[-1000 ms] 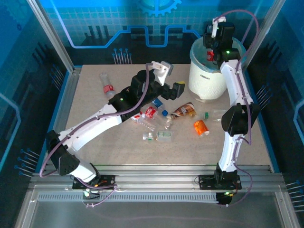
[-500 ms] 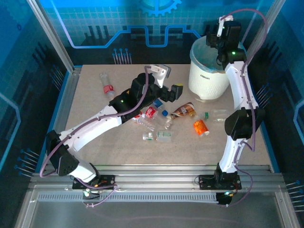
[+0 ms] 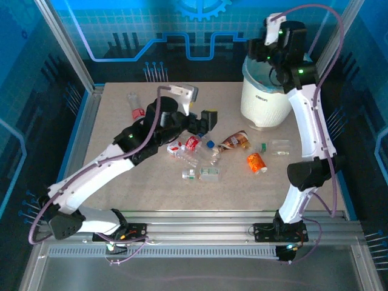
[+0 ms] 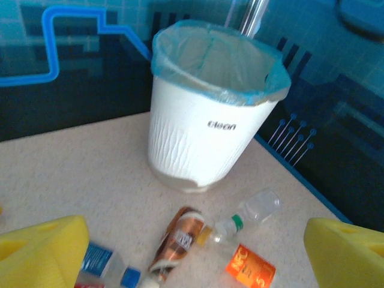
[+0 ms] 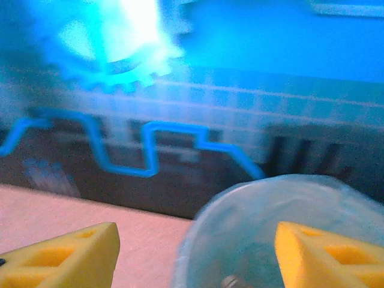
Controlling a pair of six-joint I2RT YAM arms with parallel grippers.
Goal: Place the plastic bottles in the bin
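The bin (image 3: 262, 100), a white bucket with a pale blue liner, stands at the back right of the table. My right gripper (image 3: 259, 53) hangs open above its rim, nothing between the yellow fingers (image 5: 60, 255); the bin's blurred mouth (image 5: 252, 198) lies below them. Several plastic bottles lie mid-table: a brown one (image 3: 235, 140), an orange one (image 3: 256, 162), a clear green-capped one (image 3: 276, 147) and a red-labelled cluster (image 3: 193, 145). My left gripper (image 3: 203, 121) hovers open over that cluster, empty. The left wrist view has the bin (image 4: 198, 138) beyond the brown bottle (image 4: 177, 240).
A clear bottle with a red label (image 3: 137, 111) lies alone at the back left. Two more clear bottles (image 3: 201, 174) lie nearer the front. Metal rails (image 3: 91, 115) edge the table, with blue walls behind.
My right gripper rose and swung back-left over the bin; the red thing at its jaws a second ago is gone. The left arm drew back to the left.
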